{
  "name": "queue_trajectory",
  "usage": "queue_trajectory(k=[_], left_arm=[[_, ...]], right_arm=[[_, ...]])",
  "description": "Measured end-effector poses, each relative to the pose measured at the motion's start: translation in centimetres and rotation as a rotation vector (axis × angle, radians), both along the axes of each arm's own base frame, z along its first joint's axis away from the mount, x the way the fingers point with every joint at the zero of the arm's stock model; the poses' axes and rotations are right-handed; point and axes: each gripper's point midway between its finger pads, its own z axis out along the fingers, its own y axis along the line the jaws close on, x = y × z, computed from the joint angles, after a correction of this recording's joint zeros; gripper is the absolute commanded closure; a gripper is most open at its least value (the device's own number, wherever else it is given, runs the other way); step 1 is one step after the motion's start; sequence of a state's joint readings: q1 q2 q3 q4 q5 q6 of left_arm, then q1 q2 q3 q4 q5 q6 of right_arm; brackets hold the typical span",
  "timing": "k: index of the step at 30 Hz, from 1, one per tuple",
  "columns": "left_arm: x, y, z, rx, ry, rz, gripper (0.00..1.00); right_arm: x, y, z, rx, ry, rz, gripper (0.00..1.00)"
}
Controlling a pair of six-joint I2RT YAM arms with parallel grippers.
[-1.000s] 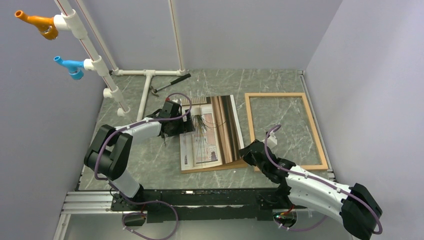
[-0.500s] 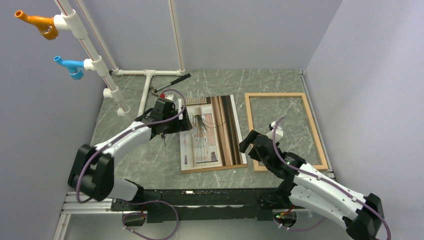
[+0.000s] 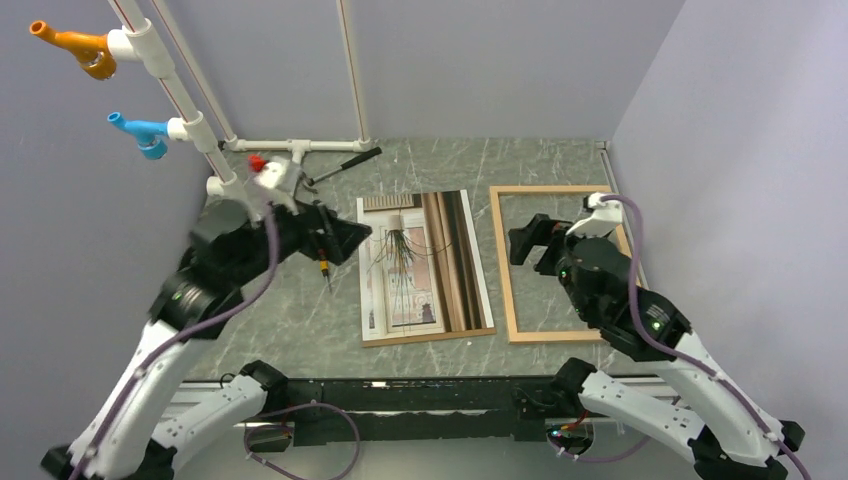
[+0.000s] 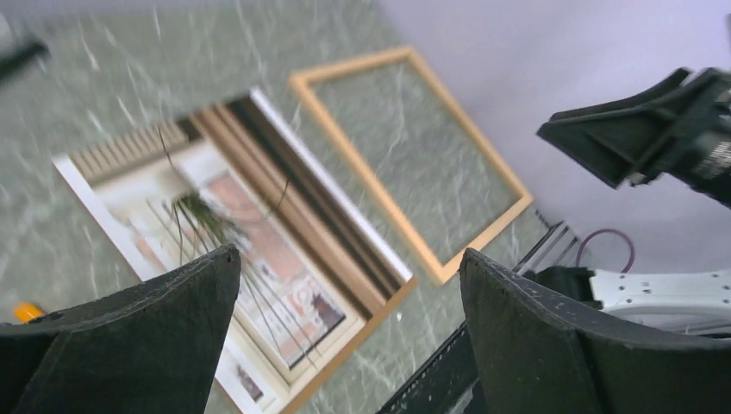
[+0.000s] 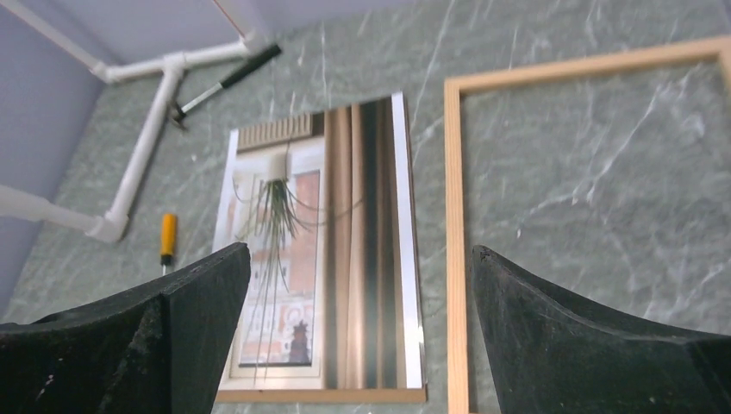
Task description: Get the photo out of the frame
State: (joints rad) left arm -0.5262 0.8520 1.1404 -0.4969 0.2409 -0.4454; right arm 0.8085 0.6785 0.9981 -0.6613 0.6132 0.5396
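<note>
Both arms have lifted and drawn back from the photo (image 3: 425, 265). The right gripper (image 3: 530, 243) has left the photo's near right corner, and the left gripper (image 3: 335, 237) has come off its far left edge. The print, which was tipped up along its right side, now lies flat and face up on the table (image 3: 430, 160).

The left gripper hangs in the air just left of the photo's far left corner, its jaws spread wide and holding nothing. The right gripper hovers to the right of the photo, above the frame (image 3: 502, 265), and it too is spread wide and empty.

The frame lies flat just right of the photo and parallel to it, with a narrow strip of table between them. An orange-handled screwdriver (image 3: 323, 266) lies just left of the photo, below the left gripper. A hammer (image 3: 345, 163) lies beyond the photo's far left corner, beside the white pipe structure (image 3: 293, 180).
</note>
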Motion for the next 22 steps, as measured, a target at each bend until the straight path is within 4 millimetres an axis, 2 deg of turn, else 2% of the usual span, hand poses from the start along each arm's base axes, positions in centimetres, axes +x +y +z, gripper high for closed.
queue_trajectory(k=[3,5,8,13,17,22], left_arm=[[-2.6,1.9,4.8,-0.044,-0.162,0.005,0.01],[-4.4,3.4,7.0,-0.064,-0.253,0.02,0.01],[-7.0,5.7,9.2,-0.077,-0.371,0.055,0.0],[-9.6,9.3,10.9,-0.087,-0.502,0.149,0.01],[-11.6,12.2,12.1,-0.105,-0.598,0.239,0.0],[-12.0,14.3,12.5,-0.099,-0.634,0.335,0.01]], right_arm=[[-0.4,-1.2,3.2,-0.004,-0.074,-0.002,0.0],[-0.8,-1.8,4.5,-0.003,-0.11,-0.003,0.0],[-1.7,-3.2,6.5,0.008,-0.169,-0.006,0.0],[-2.9,-4.6,8.8,0.03,-0.234,-0.004,0.0],[-3.5,-5.2,9.3,0.042,-0.253,-0.004,0.0],[-4.3,-6.1,9.4,0.056,-0.268,-0.008,0.0]])
